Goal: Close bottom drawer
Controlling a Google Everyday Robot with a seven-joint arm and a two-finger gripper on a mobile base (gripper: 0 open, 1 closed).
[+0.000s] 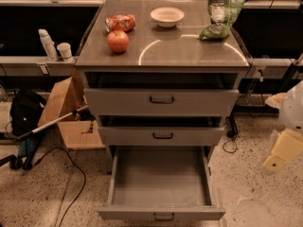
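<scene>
Bottom drawer (161, 186) standing pulled far out at the foot of the cabinet (189, 56), deep tray lying exposed, gripper (278, 157) hanging low at the right edge, partly cropped, well apart from the drawer, released or clenched impossible to tell.

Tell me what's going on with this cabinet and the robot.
The bottom drawer of the grey cabinet stands pulled far out, its tray empty, so closing it is not yet done. The robot's pincer hangs off to the right of the cabinet, above the floor, touching nothing. On the cabinet top sit an apple, a red can, a white bowl and a green bag.
</scene>
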